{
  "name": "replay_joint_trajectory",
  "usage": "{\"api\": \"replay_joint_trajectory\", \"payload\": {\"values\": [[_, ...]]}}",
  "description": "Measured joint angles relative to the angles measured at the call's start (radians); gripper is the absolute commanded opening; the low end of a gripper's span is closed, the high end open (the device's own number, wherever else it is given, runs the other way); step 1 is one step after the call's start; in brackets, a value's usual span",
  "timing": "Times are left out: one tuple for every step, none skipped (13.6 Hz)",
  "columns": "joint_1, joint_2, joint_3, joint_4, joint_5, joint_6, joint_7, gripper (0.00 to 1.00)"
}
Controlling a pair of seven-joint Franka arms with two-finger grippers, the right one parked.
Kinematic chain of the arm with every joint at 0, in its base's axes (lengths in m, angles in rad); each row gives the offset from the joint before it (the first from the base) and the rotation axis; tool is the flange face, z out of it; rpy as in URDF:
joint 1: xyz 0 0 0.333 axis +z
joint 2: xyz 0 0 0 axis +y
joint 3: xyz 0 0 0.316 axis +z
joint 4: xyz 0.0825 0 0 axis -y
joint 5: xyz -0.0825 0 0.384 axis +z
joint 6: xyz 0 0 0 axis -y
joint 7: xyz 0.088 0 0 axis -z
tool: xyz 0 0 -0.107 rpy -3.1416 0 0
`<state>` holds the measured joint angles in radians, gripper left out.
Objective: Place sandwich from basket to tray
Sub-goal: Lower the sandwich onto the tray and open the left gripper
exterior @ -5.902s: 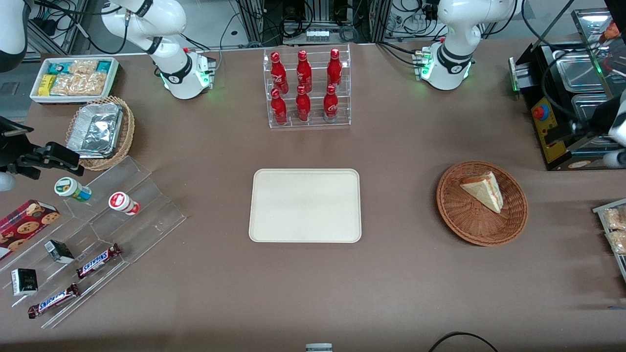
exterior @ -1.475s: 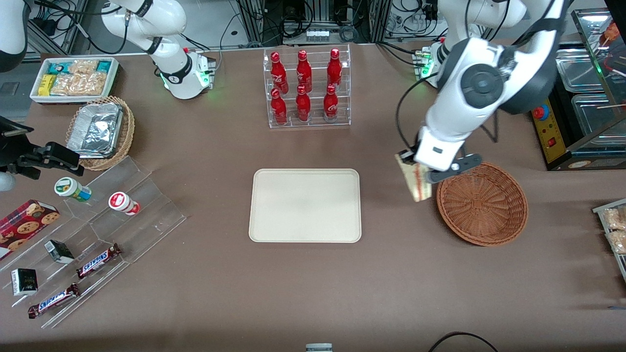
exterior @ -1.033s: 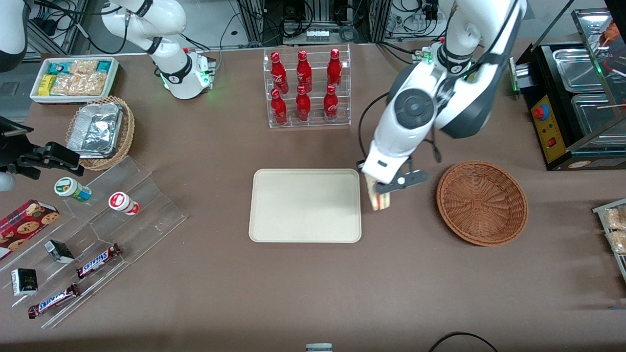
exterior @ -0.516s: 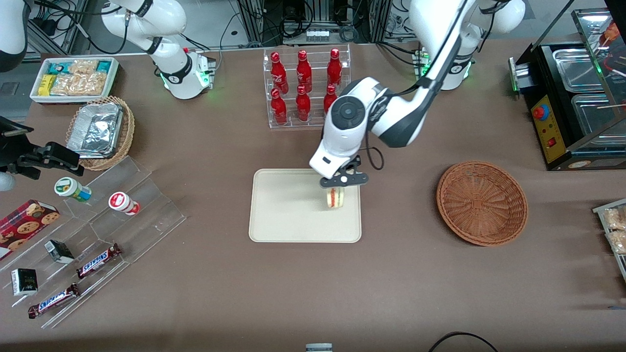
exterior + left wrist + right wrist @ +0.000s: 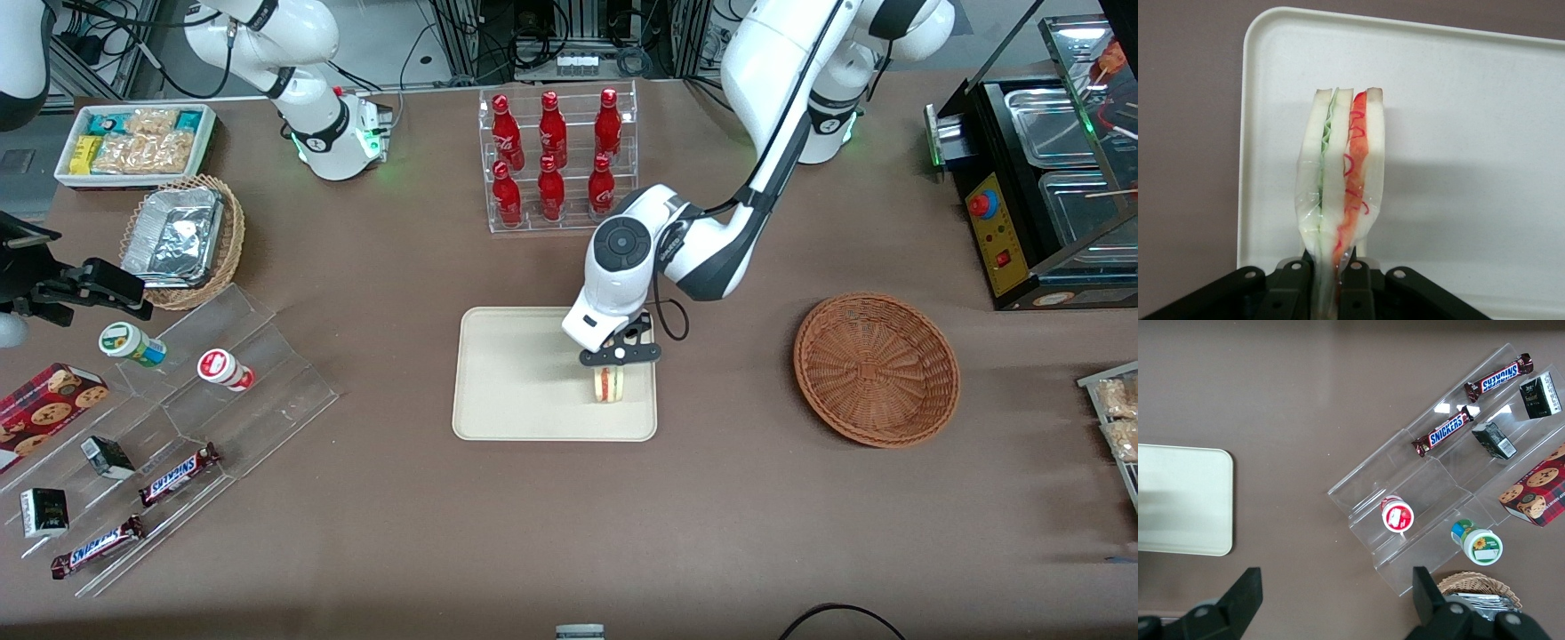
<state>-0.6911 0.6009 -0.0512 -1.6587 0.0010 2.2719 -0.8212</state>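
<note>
the sandwich (image 5: 1341, 180), a wrapped wedge of pale bread with green and red filling showing along its cut edge, hangs edge-on over the tray (image 5: 507, 373), pinched at its narrow end between the closed jaws of the gripper (image 5: 620, 354). in the front view the sandwich (image 5: 609, 384) sits above the part of the tray nearest the working arm's end of the table, close to the rim there. the wrist view shows the tray (image 5: 1485, 133) directly beneath the wedge, with bare cream surface on both sides of it and a rounded corner of the rim nearby. whether the lower edge already touches the tray cannot be told from either view. the basket (image 5: 876, 369) stands empty, well apart from the tray toward the working arm's end, so the carry appears done and the step in hand is judged to be the set-down. to do it well, the wedge probably should be lowered until its edge rests on the tray before the jaws part, since a thin wedge let go from above is likely to topple, and the near rim leaves little margin on that side; a small shift toward the tray's middle would be safer. the rack of red bottles (image 5: 556, 156) stands farther from the front camera than the tray, and poses no evident obstruction.
</note>
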Motion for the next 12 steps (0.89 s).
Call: {"api": "replay_joint_trajectory", "payload": {"values": [[0.0,0.006,0.0,0.0,0.0,0.007,0.0,0.17],[-0.001,0.012,-0.001,0.0,0.0,0.012,0.0,0.17],[-0.002,0.017,-0.001,0.0,0.001,0.016,0.0,0.18],[-0.002,0.022,-0.001,0.0,0.001,0.019,0.0,0.27],[-0.002,0.028,-0.001,0.0,0.003,0.022,0.0,0.41],[-0.002,0.033,-0.001,0.001,0.008,0.025,0.0,0.67],[-0.002,0.037,-0.001,0.001,0.01,0.028,0.0,0.89],[-0.001,0.04,0.0,0.001,0.012,0.03,0.0,0.99],[-0.001,0.04,0.0,0.002,0.014,0.03,0.0,0.99],[-0.001,0.04,0.0,0.003,0.015,0.03,0.0,0.99],[-0.001,0.039,0.0,0.007,0.015,0.03,0.0,1.0],[0.0,0.037,0.001,0.016,0.015,0.026,-0.003,1.0]]}}
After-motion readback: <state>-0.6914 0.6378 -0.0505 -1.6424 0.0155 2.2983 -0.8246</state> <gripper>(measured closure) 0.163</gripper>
